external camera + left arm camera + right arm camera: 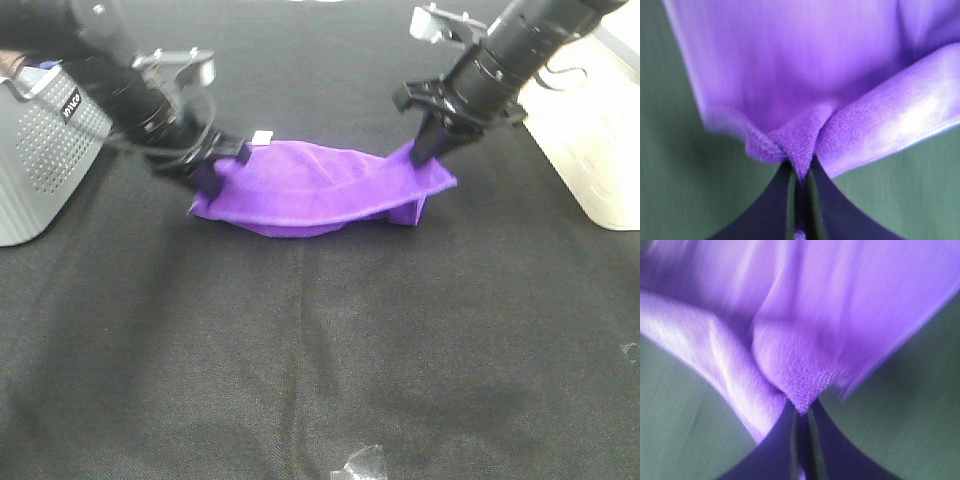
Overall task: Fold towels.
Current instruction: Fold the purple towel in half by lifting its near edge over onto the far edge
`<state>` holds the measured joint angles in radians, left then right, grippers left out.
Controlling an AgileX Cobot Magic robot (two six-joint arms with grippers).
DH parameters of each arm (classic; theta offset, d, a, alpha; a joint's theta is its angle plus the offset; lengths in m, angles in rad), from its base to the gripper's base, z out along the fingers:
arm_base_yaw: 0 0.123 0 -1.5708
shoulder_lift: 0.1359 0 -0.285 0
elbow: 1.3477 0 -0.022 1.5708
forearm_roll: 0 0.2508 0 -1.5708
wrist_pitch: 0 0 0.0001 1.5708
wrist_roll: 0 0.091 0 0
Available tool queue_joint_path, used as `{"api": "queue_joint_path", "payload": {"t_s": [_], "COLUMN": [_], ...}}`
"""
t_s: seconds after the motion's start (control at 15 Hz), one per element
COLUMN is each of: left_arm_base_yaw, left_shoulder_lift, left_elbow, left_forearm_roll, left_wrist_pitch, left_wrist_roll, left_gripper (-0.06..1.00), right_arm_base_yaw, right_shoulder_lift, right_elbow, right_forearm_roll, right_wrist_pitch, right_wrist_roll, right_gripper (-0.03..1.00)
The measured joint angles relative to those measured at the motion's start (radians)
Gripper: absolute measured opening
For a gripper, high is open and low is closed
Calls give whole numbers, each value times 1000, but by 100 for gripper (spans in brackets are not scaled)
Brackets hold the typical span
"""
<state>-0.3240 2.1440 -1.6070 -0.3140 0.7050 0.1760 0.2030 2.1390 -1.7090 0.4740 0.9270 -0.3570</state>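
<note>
A grey perforated basket is seen at the frame's left edge. At upper centre of the black counter, jaws of the left gripper are clamped on one corner of the purple towel, which sags toward the right gripper, whose jaws are clenched on the opposite corner.

Towel, purple: 1, bearing 1 white tag.
Grippers: 2, namely left gripper and right gripper, with 2 dark fingers apiece.
Basket, grey, perforated: 1.
Box, cream: 1.
Scrap, clear, crumpled: 1.
Tabletop, black: 1.
</note>
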Motion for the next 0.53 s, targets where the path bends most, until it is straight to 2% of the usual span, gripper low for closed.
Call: {"api": "queue_joint_path", "payload": {"t_s": [0.33, 0.53], "left_arm_base_yaw": [64, 88], "left_shoulder_lift": [191, 294], "left_elbow": [-332, -507], "left_forearm_roll": [1, 1], "left_wrist_pitch": [20, 46], "left_wrist_roll": [0, 0], "left_gripper": [0, 0], "right_arm_base_yaw": [-48, -49], "right_shoulder_lift": [194, 248], "right_elbow": [-274, -392], "right_forearm_roll": [-12, -47], "right_wrist_pitch": [-20, -104], "right_wrist_roll": [84, 119], "right_gripper": [3, 3]}}
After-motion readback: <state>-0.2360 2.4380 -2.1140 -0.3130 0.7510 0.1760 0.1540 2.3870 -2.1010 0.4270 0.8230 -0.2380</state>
